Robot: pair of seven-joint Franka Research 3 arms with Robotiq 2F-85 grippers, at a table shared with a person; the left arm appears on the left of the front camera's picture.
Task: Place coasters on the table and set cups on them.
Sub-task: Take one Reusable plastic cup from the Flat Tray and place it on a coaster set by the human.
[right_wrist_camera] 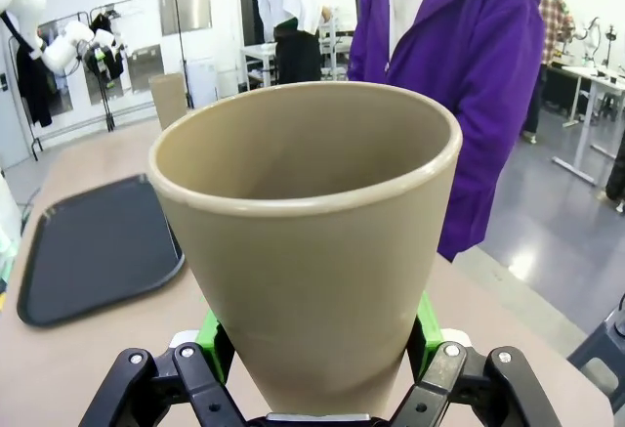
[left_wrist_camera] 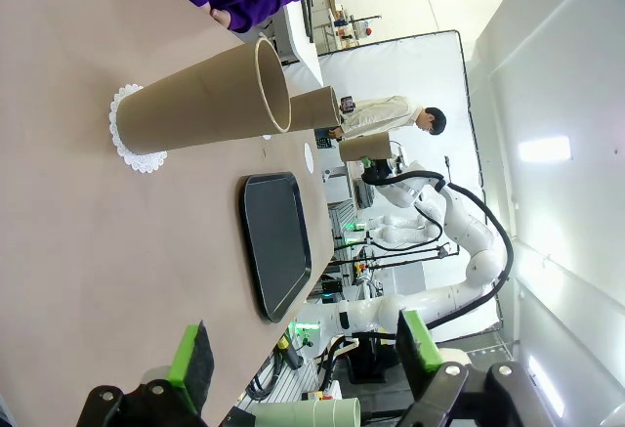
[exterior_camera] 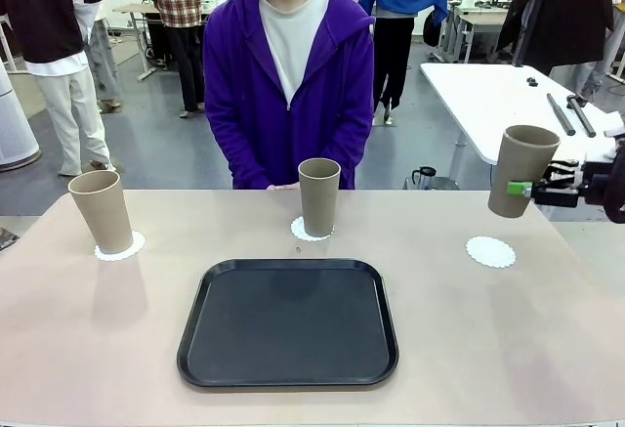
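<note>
I count all three coasters down along the far side of the table [exterior_camera: 78, 349]. The left cup [exterior_camera: 102, 211] stands on its coaster [exterior_camera: 120, 245] near the far left corner, and the middle cup [exterior_camera: 318, 196] stands on its coaster [exterior_camera: 311, 230] at the middle of the far edge, behind the black tray [exterior_camera: 288, 322]. The right coaster [exterior_camera: 490, 251] is bare. My right gripper [exterior_camera: 527, 191] is clamped on the third cup [exterior_camera: 521, 170], tilted, in the air above and right of that coaster. My left gripper [left_wrist_camera: 303, 354] hangs with its fingers apart, empty. I judge only this last placement remains.
</note>
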